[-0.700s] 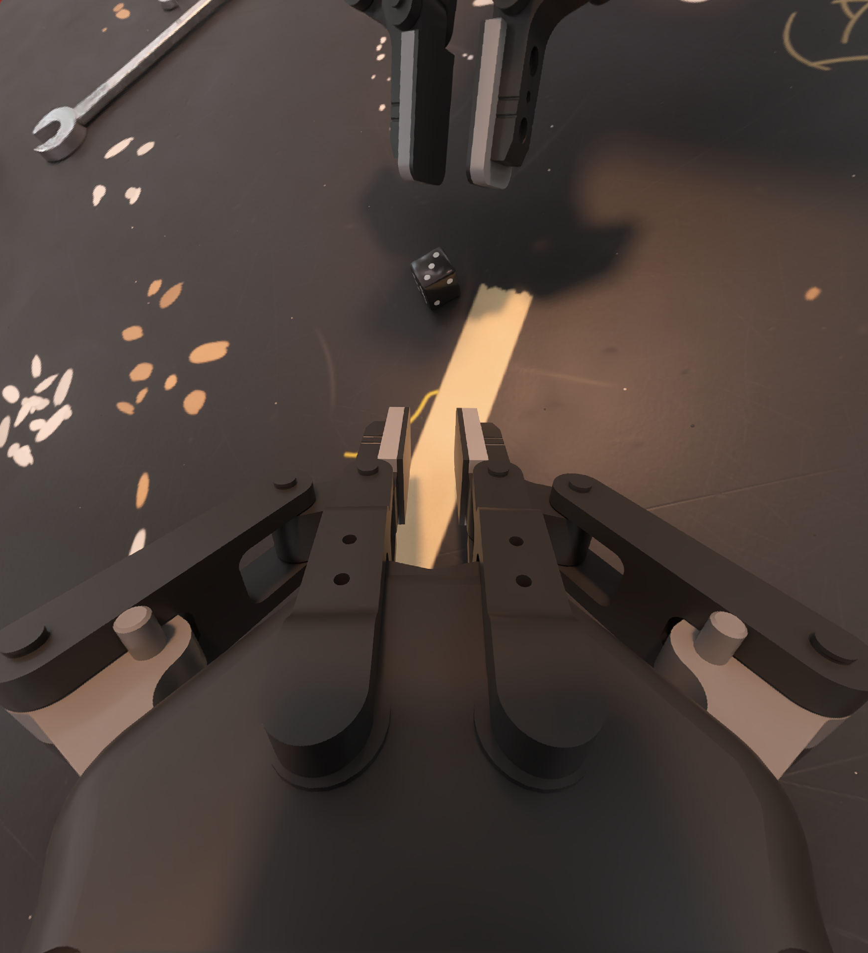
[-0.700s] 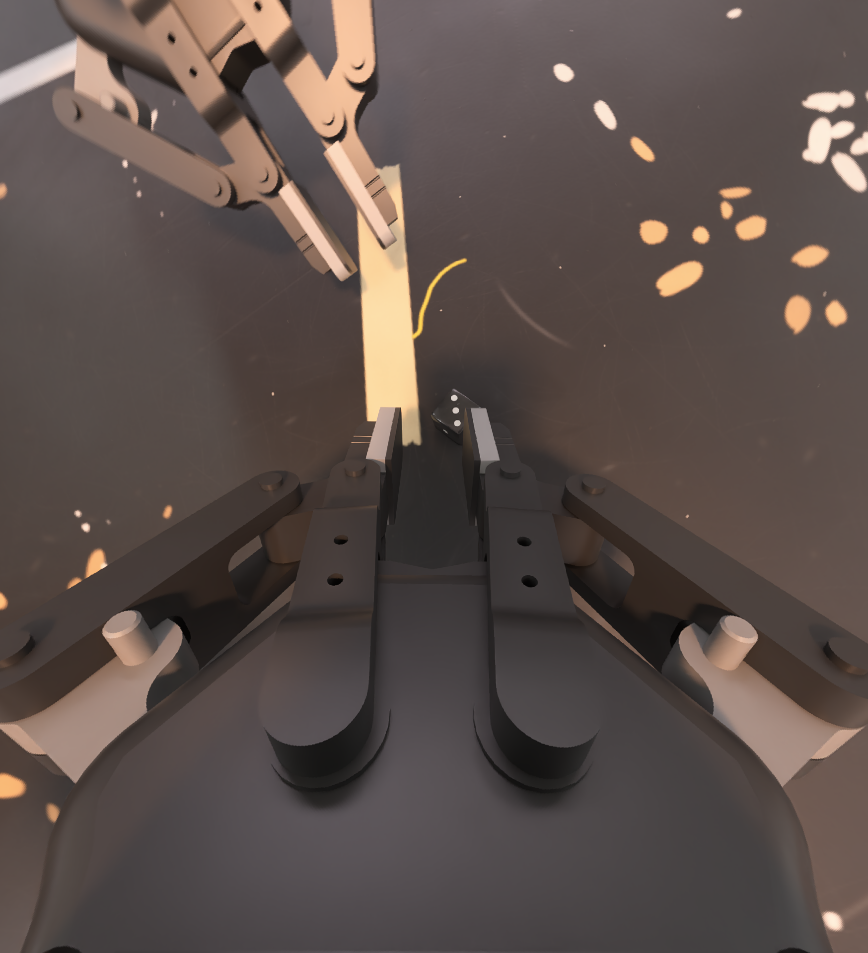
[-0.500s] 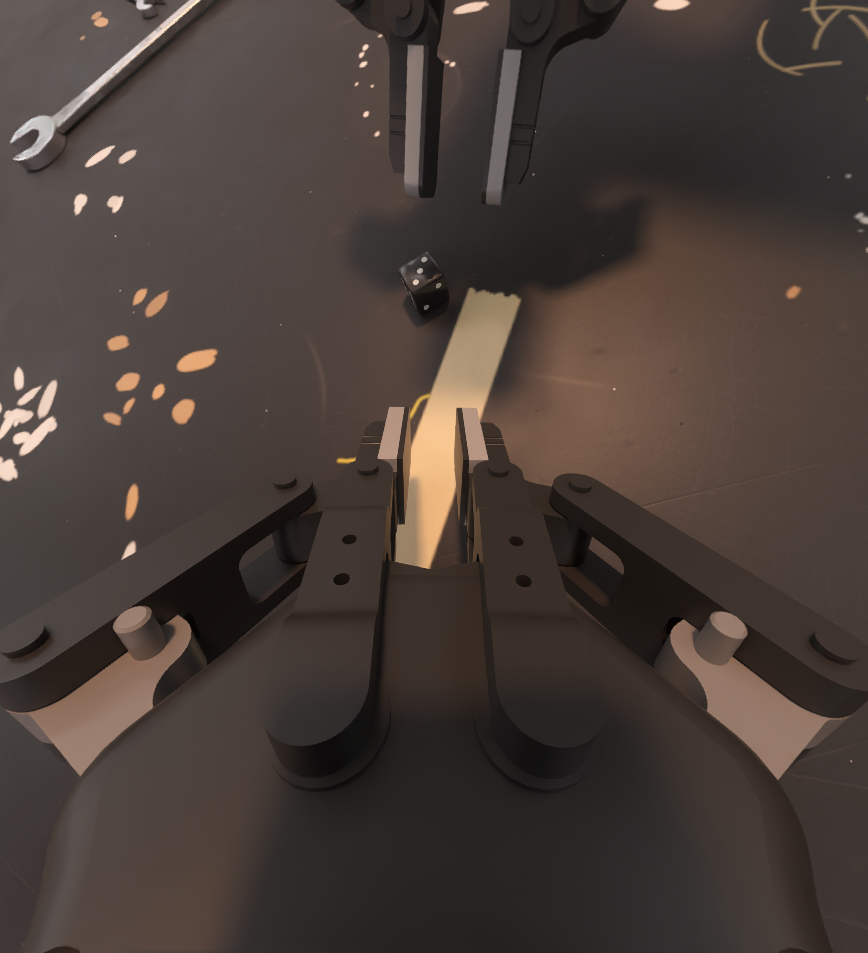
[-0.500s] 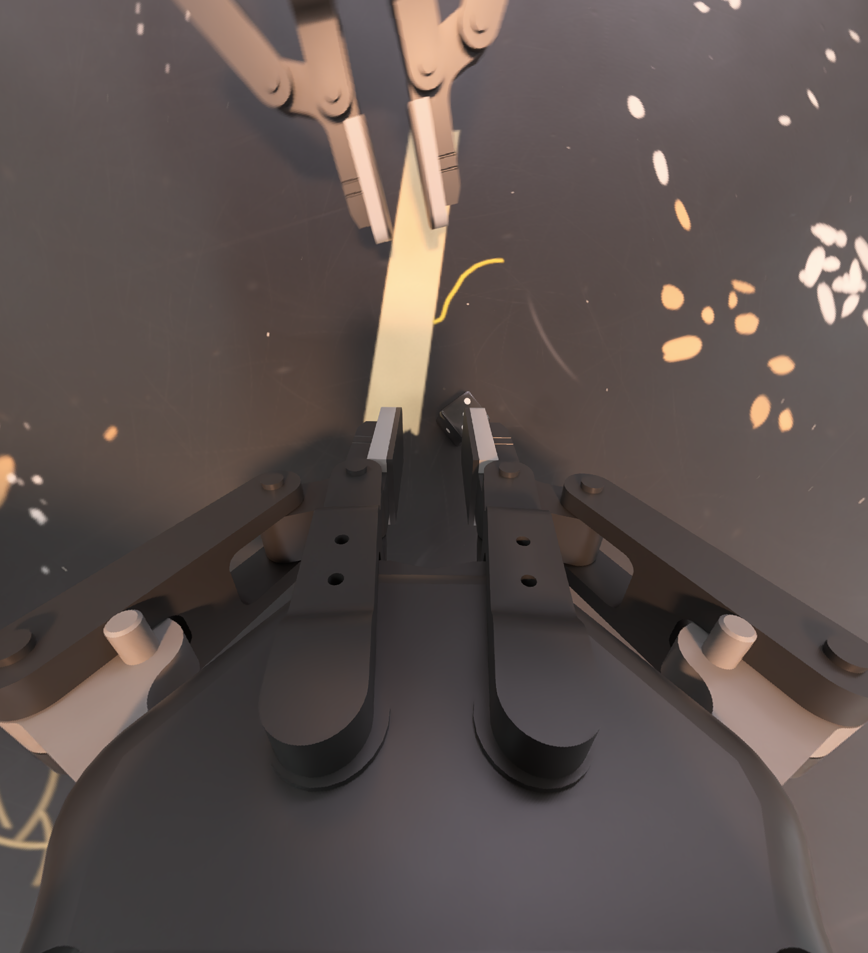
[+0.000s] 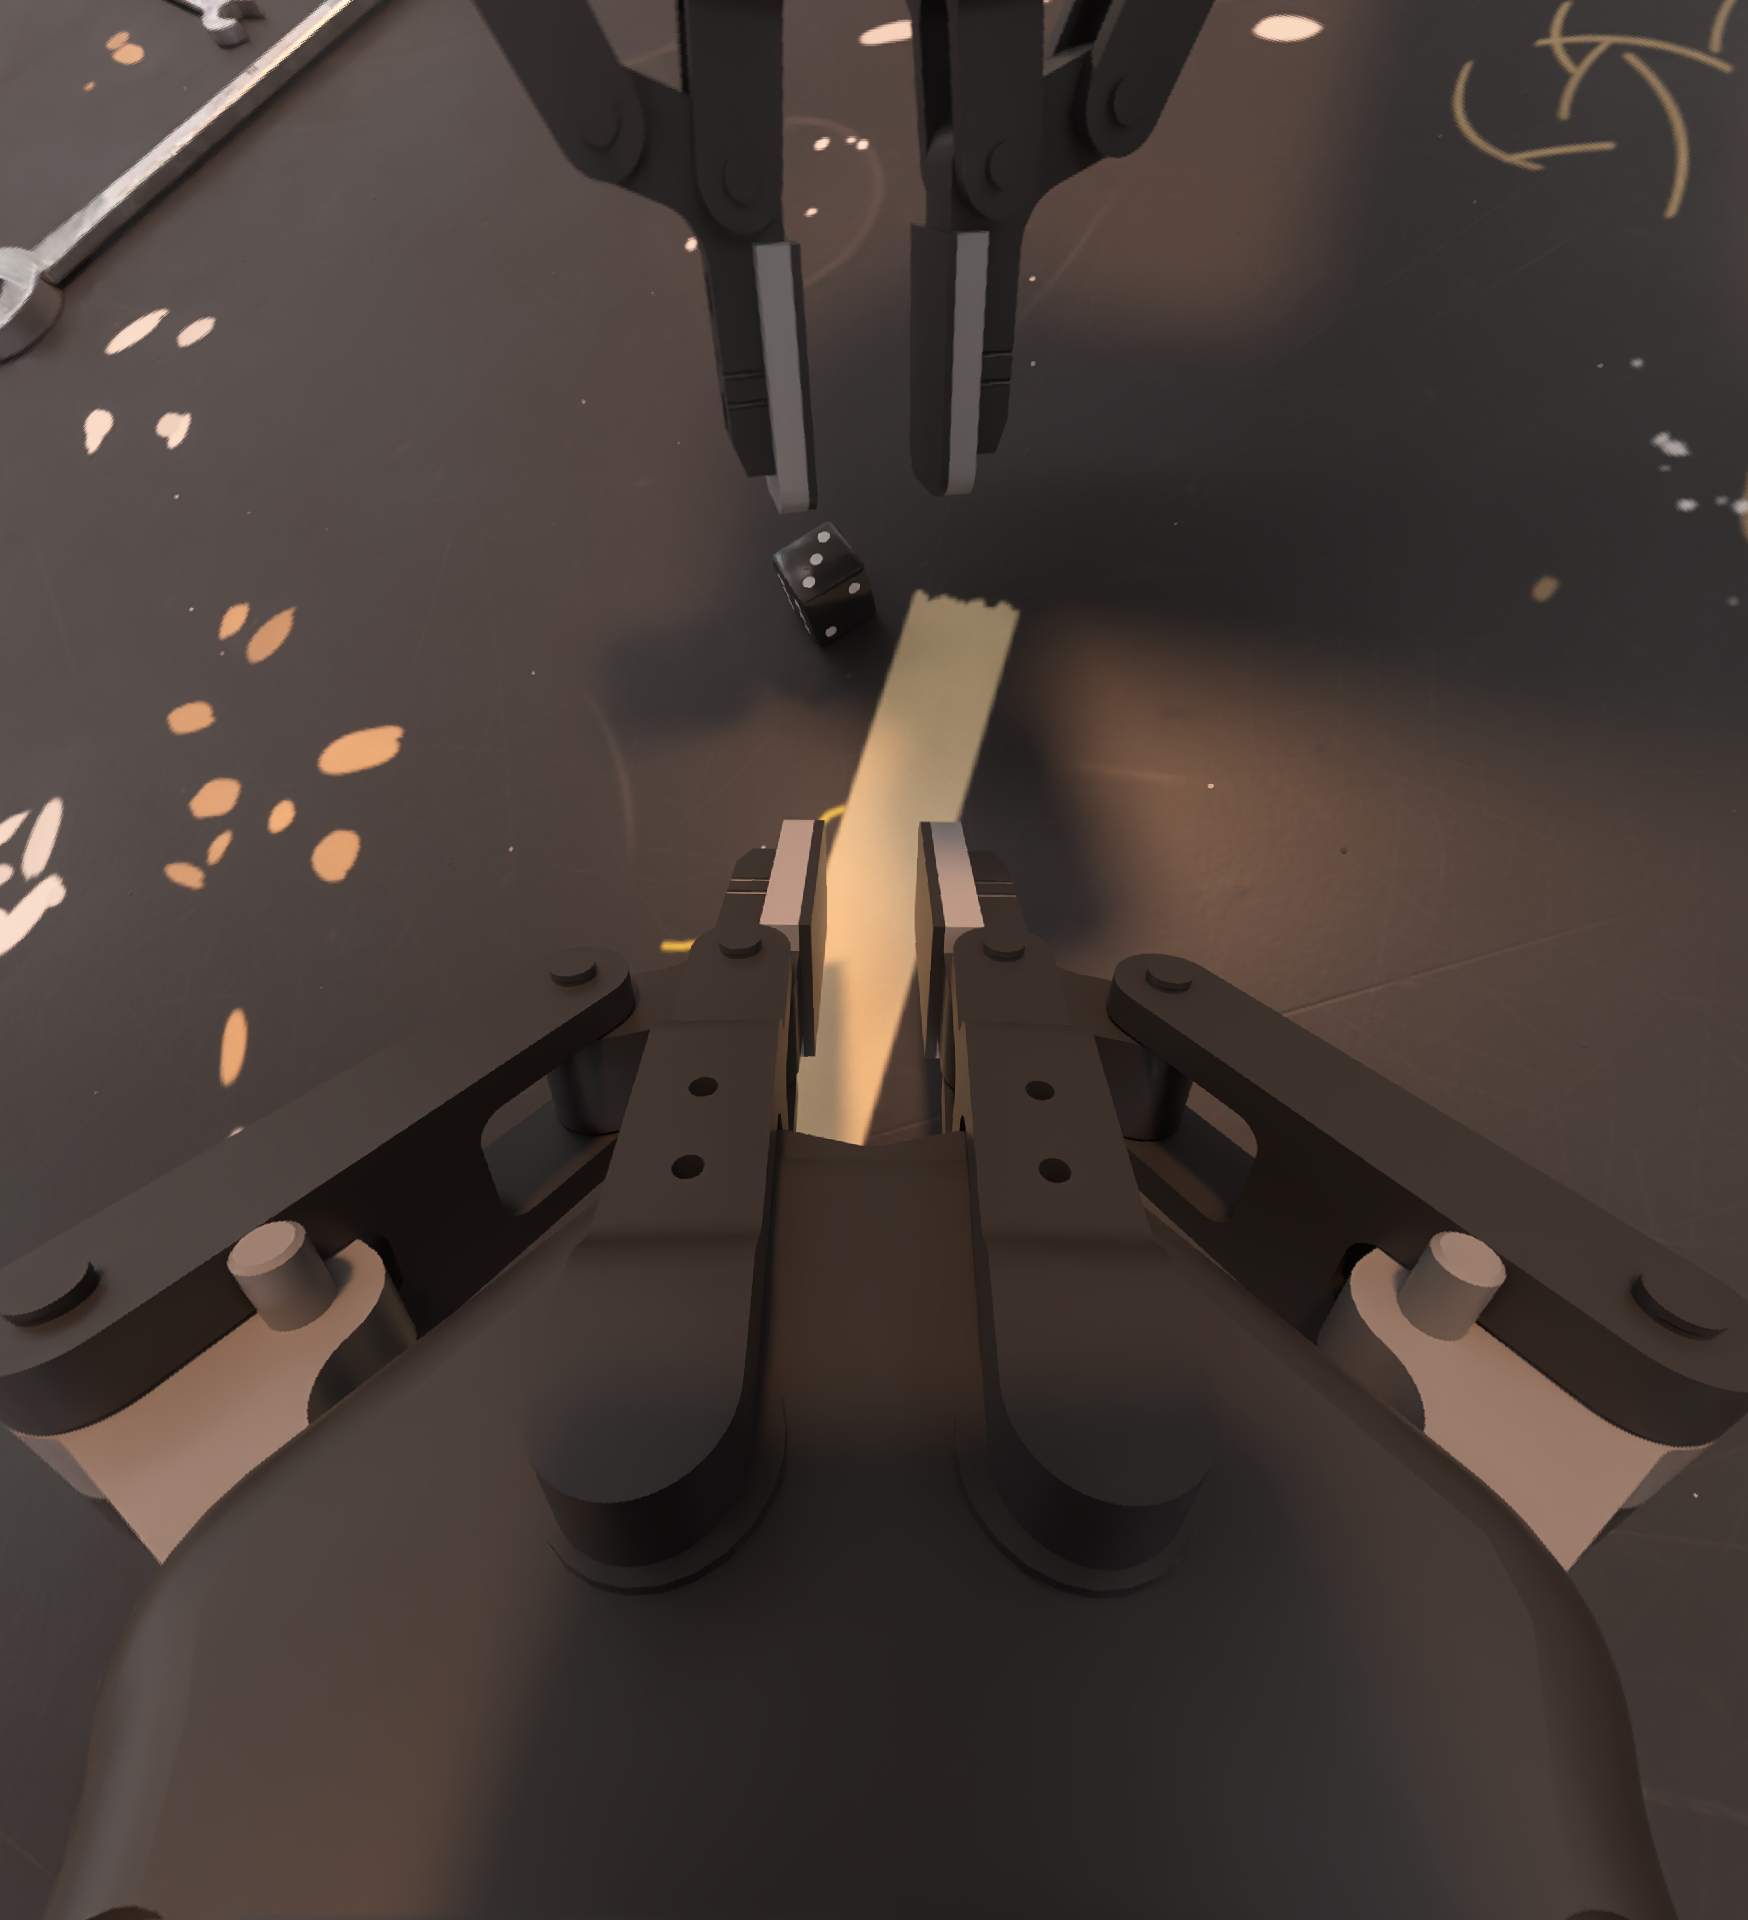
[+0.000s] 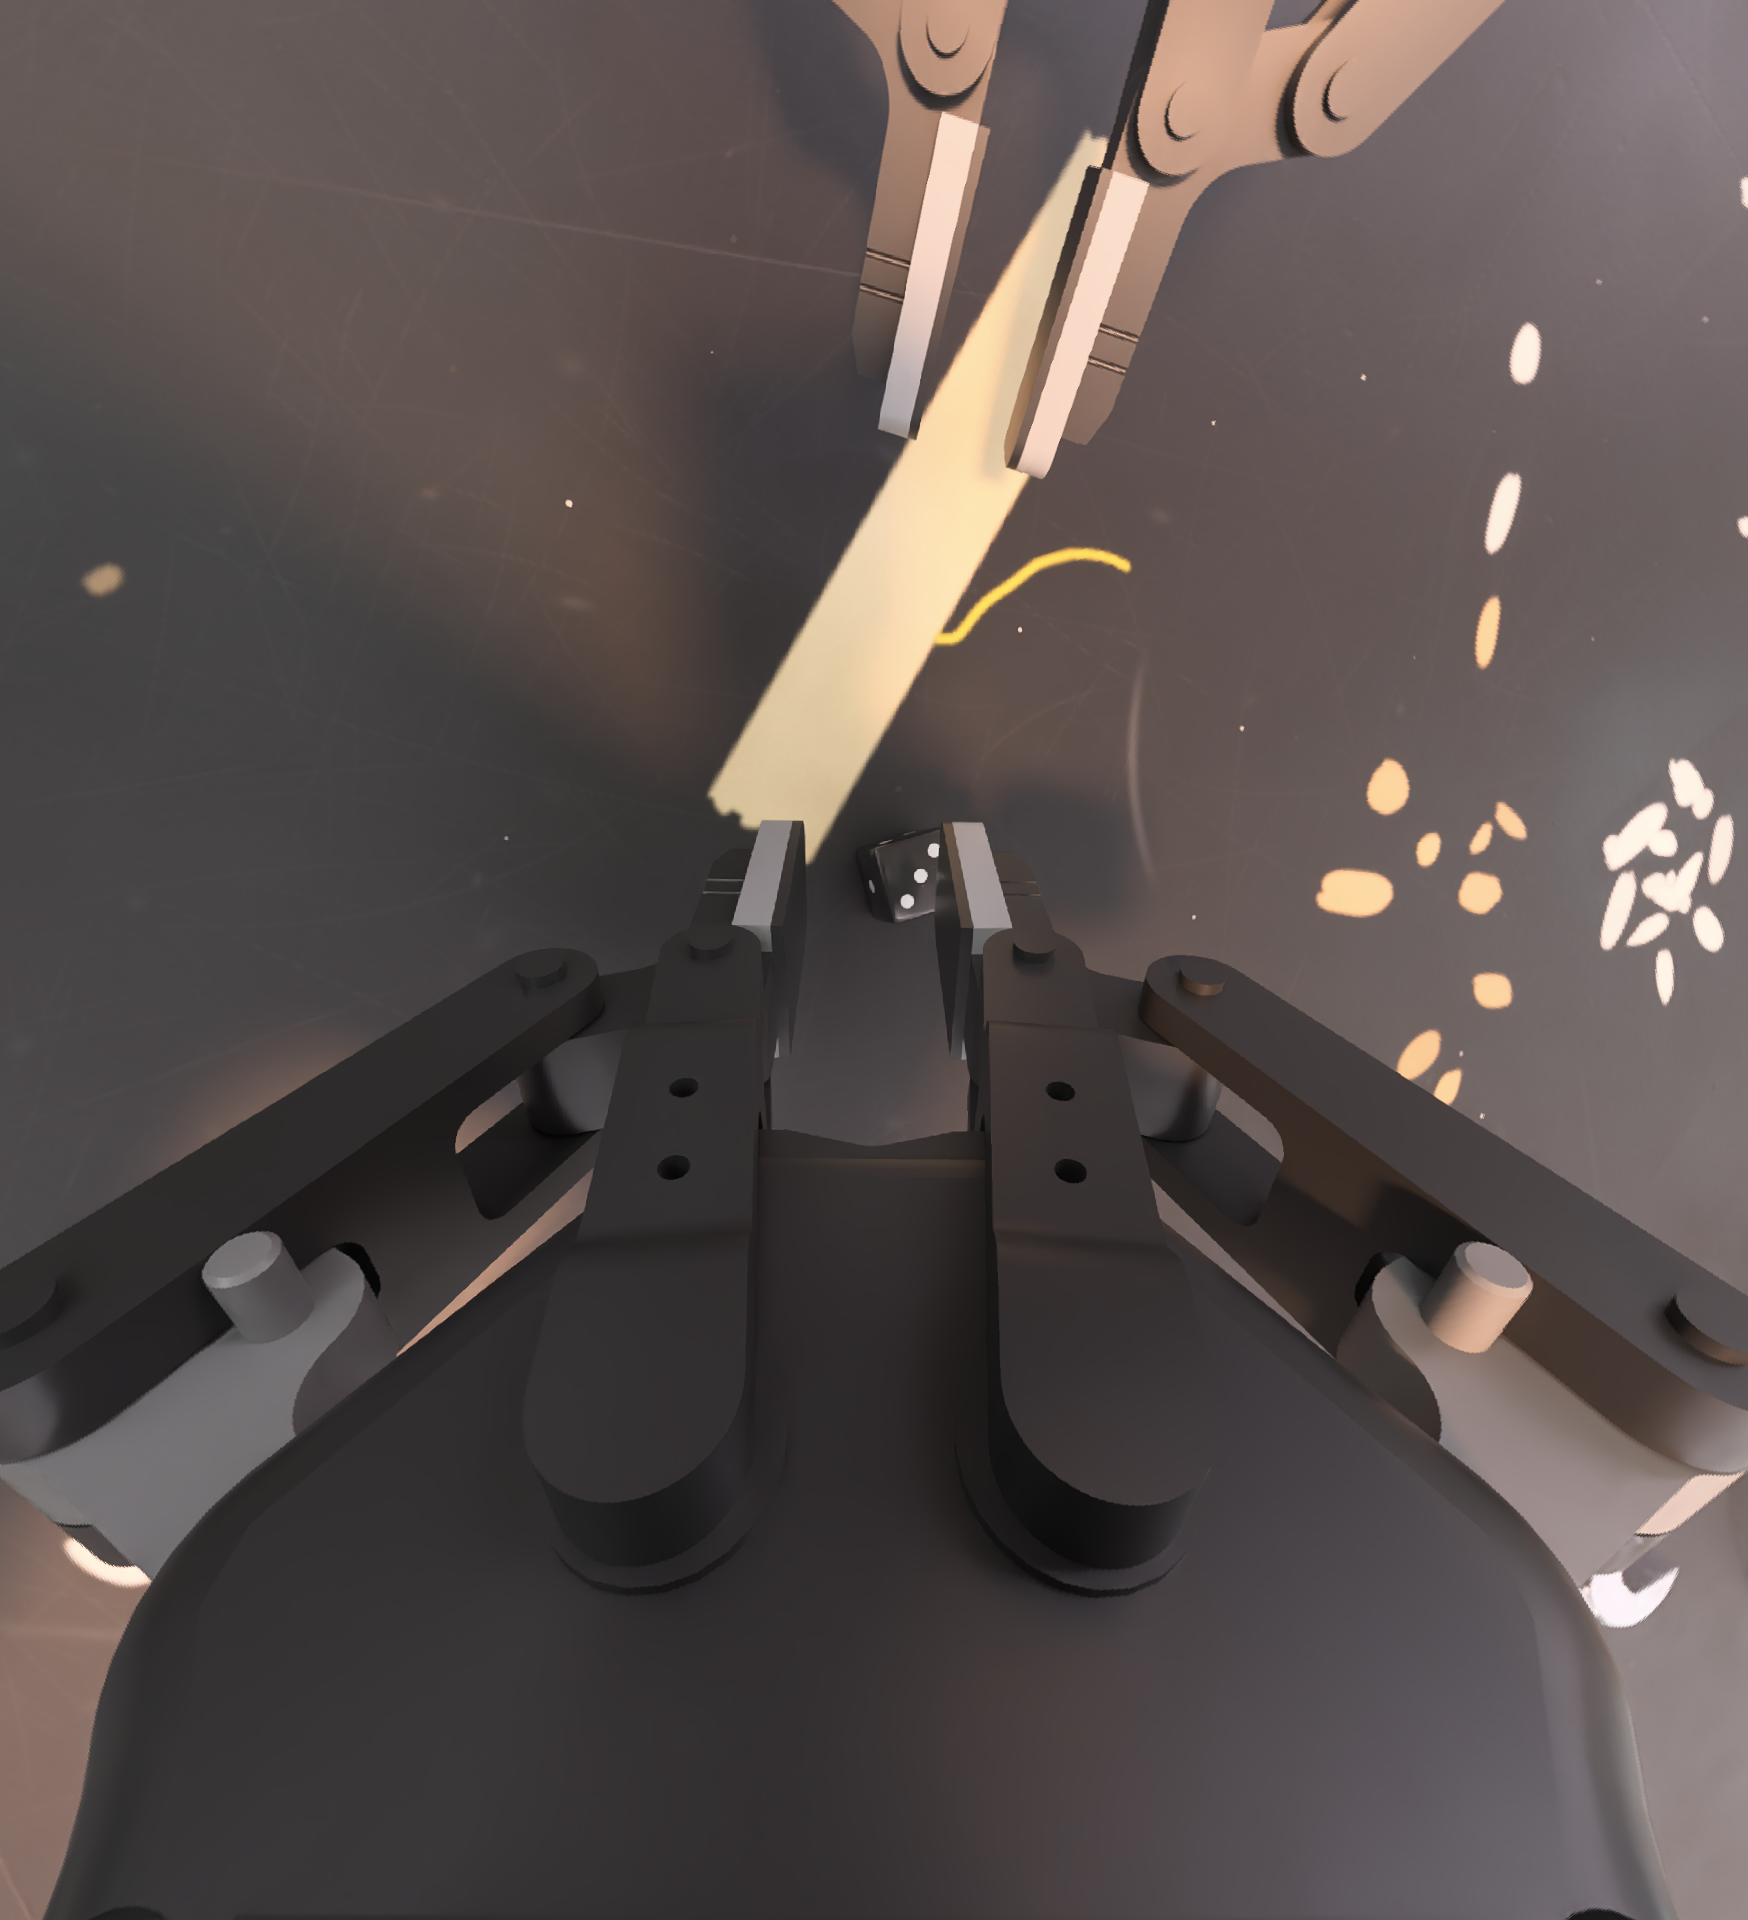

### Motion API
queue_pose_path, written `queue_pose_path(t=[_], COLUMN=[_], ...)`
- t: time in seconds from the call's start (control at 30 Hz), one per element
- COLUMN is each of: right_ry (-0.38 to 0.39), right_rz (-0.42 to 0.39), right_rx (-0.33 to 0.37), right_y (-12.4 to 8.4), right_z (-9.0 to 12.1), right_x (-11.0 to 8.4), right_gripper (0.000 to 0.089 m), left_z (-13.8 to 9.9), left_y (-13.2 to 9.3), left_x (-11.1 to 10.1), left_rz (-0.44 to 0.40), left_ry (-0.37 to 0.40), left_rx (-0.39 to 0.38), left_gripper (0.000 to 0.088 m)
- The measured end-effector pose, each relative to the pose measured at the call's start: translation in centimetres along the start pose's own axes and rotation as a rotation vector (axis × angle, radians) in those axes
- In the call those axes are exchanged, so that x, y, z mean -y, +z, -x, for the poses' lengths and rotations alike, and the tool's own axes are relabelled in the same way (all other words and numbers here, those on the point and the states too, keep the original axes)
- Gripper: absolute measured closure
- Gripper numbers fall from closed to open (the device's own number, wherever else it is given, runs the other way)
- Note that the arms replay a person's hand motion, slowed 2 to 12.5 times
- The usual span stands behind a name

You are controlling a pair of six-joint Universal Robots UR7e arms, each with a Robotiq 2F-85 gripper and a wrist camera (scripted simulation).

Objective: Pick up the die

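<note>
Here the black die [image 5: 822, 584] rests on the dark worktop [image 5: 1369, 831], just beside the torn end of a tan tape strip [image 5: 937, 717]. The right hand [image 6: 870, 871] hangs above it, fingers parted and empty. The left hand [image 5: 872, 871] is likewise parted, holding nothing, over the strip. A wrench [image 5: 111, 203] lies well apart.

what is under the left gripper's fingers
A tan tape strip runs along the dark table beneath the left gripper. Its near end is hidden by the gripper body; the black die lies beyond, beside its torn end.
</note>
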State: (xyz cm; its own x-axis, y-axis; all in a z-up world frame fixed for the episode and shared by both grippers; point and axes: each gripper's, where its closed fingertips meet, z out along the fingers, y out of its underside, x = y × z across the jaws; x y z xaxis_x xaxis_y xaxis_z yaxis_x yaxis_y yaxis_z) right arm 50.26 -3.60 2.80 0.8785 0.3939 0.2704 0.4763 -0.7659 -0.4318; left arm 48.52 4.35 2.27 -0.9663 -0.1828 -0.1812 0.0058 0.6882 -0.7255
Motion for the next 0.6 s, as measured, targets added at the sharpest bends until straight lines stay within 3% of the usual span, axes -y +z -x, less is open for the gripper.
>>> queue_pose_path(t=[0.6], right_ry=[-0.182], right_rz=[0.116], right_rx=[0.180], right_y=[0.99], right_z=[-1.01], right_x=[-0.35], right_gripper=[0.0657], left_z=[-0.08], left_y=[0.15], left_x=[-0.20], left_rz=[0.026], left_ry=[0.015], left_rx=[-0.016], left_gripper=[0.0724])
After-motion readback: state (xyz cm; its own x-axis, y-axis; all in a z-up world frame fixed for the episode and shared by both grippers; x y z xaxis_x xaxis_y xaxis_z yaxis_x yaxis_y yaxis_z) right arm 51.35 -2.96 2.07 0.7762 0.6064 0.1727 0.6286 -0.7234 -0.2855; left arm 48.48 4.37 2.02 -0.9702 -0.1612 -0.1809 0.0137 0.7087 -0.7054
